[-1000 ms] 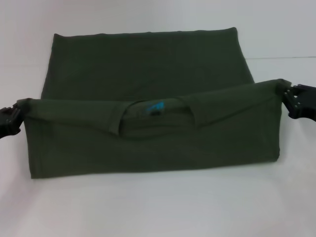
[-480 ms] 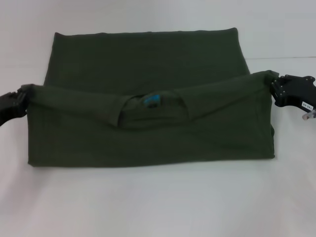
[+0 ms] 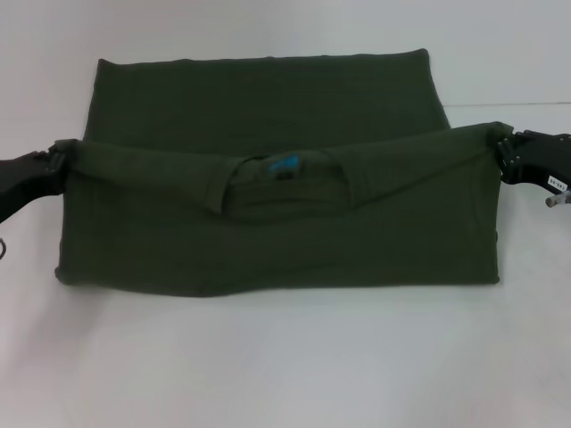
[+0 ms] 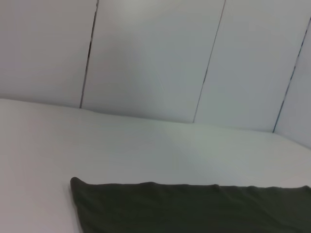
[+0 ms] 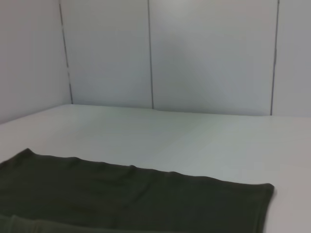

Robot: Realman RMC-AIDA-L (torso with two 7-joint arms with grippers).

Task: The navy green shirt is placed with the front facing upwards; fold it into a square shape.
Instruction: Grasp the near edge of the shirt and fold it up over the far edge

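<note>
The navy green shirt (image 3: 268,116) lies spread on the white table (image 3: 285,357), sleeves folded in. Its collar end, with the ribbed neck and a small blue label (image 3: 284,165), is lifted and carried over the body toward the far hem. My left gripper (image 3: 59,159) is shut on the shirt's left shoulder corner. At the opposite corner, my right gripper (image 3: 503,147) is shut on the right shoulder. Both wrist views show only the far part of the shirt (image 4: 204,208) (image 5: 121,194) lying flat; neither shows fingers.
White panelled walls (image 4: 155,58) (image 5: 170,53) rise behind the table. Bare tabletop stretches in front of the shirt and on both sides.
Both grippers have moved farther from me with the shoulder corners, and the lifted collar edge has travelled with them over the shirt's body. The near fold edge shifted slightly.
</note>
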